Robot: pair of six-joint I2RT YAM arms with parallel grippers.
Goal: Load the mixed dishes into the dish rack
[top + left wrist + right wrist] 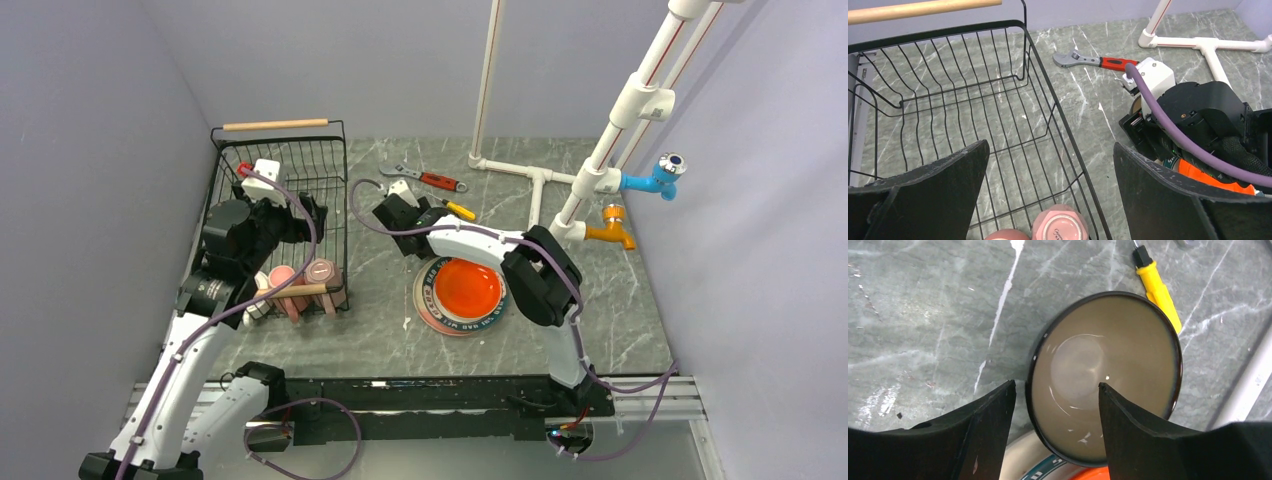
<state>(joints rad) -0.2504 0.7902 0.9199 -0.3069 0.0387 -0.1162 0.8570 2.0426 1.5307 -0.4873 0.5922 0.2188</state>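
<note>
The dish rack (335, 175) is a black wire basket with wooden rod handles at the left. Two pink mugs (320, 270) stand upside down at its near end and show in the left wrist view (1060, 226). A white mug (257, 308) is partly hidden by my left arm. My left gripper (1050, 145) is open and empty above the rack floor (948, 115). My right gripper (1055, 390) is open and straddles the near left rim of the dark bowl (1105, 365) with the cream inside. The orange-red plate (467, 285) lies on the lettered-rim plate (428, 300).
A red-handled wrench (432, 180) and a yellow-handled screwdriver (1158, 290) lie behind the bowl. A white pipe frame (520, 170) with blue and orange taps stands at the back right. Grey walls close in the table on three sides.
</note>
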